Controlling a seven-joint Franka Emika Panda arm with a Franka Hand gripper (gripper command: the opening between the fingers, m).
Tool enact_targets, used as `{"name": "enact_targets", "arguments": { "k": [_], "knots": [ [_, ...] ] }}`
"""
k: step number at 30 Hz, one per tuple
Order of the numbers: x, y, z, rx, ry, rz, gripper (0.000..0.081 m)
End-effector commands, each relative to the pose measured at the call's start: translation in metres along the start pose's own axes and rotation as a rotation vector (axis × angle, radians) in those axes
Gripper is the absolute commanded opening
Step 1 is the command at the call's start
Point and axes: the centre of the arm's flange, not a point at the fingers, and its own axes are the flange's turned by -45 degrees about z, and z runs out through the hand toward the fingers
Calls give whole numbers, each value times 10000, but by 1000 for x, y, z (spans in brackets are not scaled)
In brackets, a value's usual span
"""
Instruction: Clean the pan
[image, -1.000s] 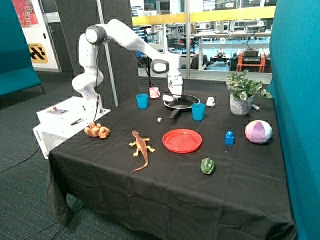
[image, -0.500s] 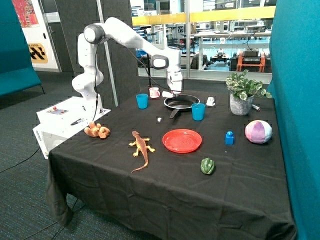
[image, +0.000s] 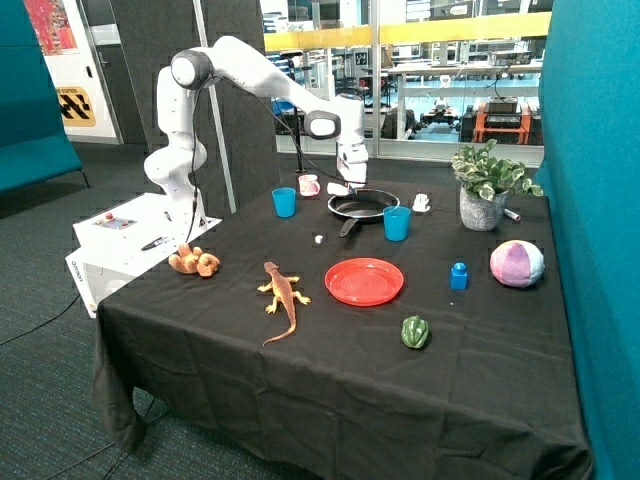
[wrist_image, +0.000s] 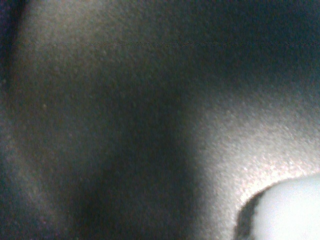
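The black pan (image: 365, 206) sits at the back of the table between two blue cups, with its short handle (image: 348, 226) pointing to the front. My gripper (image: 350, 186) hangs just above the pan's rim on the pink mug's side. It is shut on a small white object (image: 338, 188) that sticks out beside it. The wrist view is filled by a dark grainy surface, likely the pan (wrist_image: 125, 125), with the white object (wrist_image: 290, 210) in one corner.
Blue cups (image: 284, 202) (image: 397, 223) flank the pan, with a pink mug (image: 309, 185) and a small white cup (image: 421, 203) behind. A red plate (image: 364, 281), toy lizard (image: 284, 293), plush (image: 194, 262), potted plant (image: 485, 190), ball (image: 517, 263), blue block (image: 458, 275) and green pepper (image: 415, 332) lie around.
My gripper has risen out of the pan with the white object and now hangs a little above the rim. The pan has stayed put.
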Motion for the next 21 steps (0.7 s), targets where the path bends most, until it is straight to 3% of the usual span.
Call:
{"name": "enact_targets", "arguments": {
  "k": [1,21],
  "knots": [
    [8,-10,1,-51,-37,-151,0],
    [-17,10,-9,-52,-35,317,0]
  ]
}}
